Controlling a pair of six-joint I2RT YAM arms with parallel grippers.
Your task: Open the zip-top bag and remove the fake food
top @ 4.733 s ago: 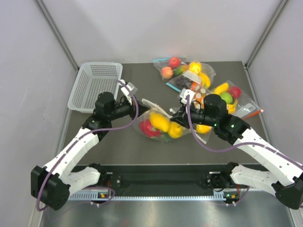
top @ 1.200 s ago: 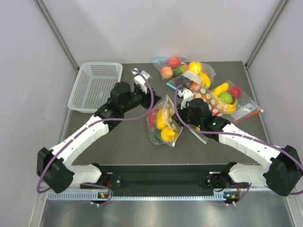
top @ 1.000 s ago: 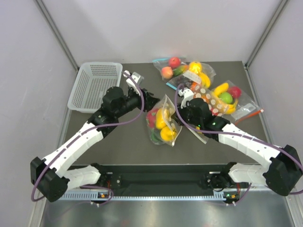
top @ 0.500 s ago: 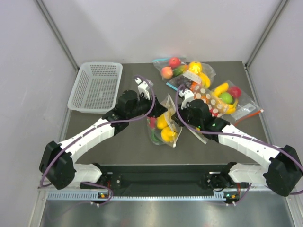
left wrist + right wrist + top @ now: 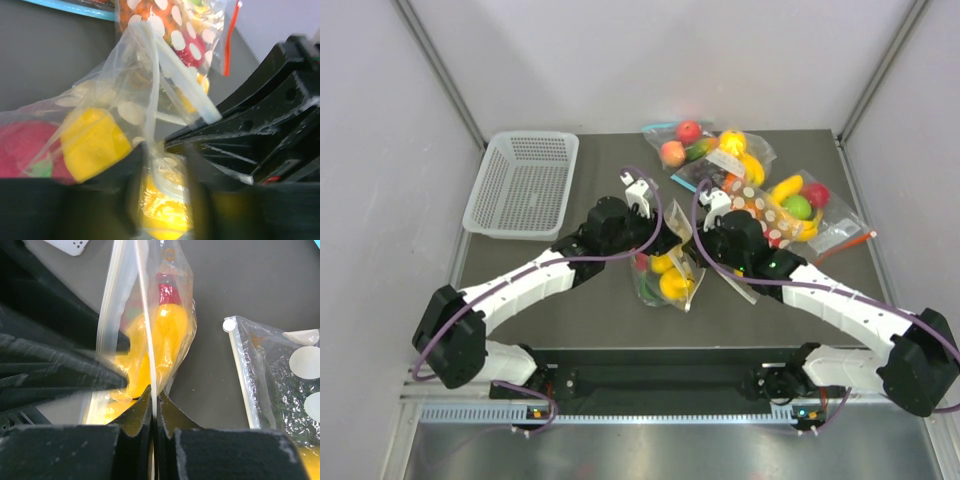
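The zip-top bag (image 5: 665, 268), clear with white dots, hangs upright at the table's middle. Through it show the fake food: yellow pieces (image 5: 672, 285), a red one and a green one. My right gripper (image 5: 154, 399) is shut on one lip of the bag's top edge (image 5: 142, 300), and it shows in the top view (image 5: 693, 243). My left gripper (image 5: 165, 192) is open, with its blurred fingers (image 5: 131, 187) on either side of the other lip and zip strip (image 5: 180, 75). In the left wrist view a yellow piece (image 5: 92, 142) and the red piece (image 5: 20, 147) show through the plastic.
A white basket (image 5: 520, 182) stands at the back left. A dotted bag showing orange (image 5: 755, 205) lies just behind my right gripper. Clear bags of toy fruit lie at the back (image 5: 700, 145) and at the right (image 5: 810, 205). One bag's edge (image 5: 240, 375) is beside my right fingers.
My left arm has moved a little right at the bag's top, its fingers now around one lip. My right gripper has kept holding the bag upright.
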